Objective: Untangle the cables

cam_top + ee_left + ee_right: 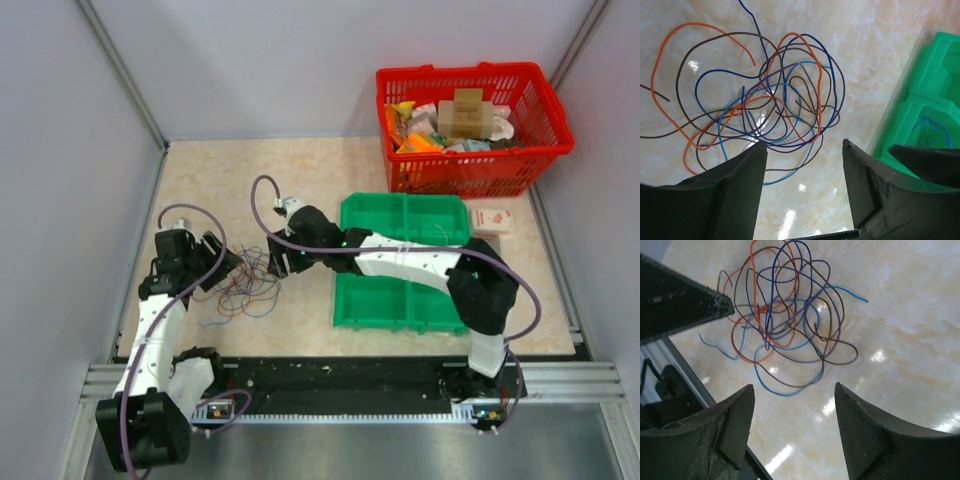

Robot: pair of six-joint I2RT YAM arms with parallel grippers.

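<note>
Well, we saw the cables [243, 285] lying in a loose heap on the table [300, 170], between the two arms and just to the left of the green tray [440, 215]. They were thin wires, blue, orange, brown and purple, all looped over and under each other. A few ends stuck out from the heap.

The left gripper [220, 263] hung near the left side of the heap. From its own camera we saw the left gripper [805, 145] with its two fingers spread wide and nothing between them. The cables [765, 100] lay on the table past the fingertips, not touching them.

The right gripper [279, 262] hung near the right side of the heap. From its camera the right gripper [792, 387] was spread wide too, with nothing held. The cables [785, 315] lay flat ahead of it.

One thin blue wire [931, 131] sat inside a part of the green tray [935, 75].

At the back right stood a red basket [470, 172] full of packets and boxes, with a small box [492, 217] on the table just in front of it
</note>
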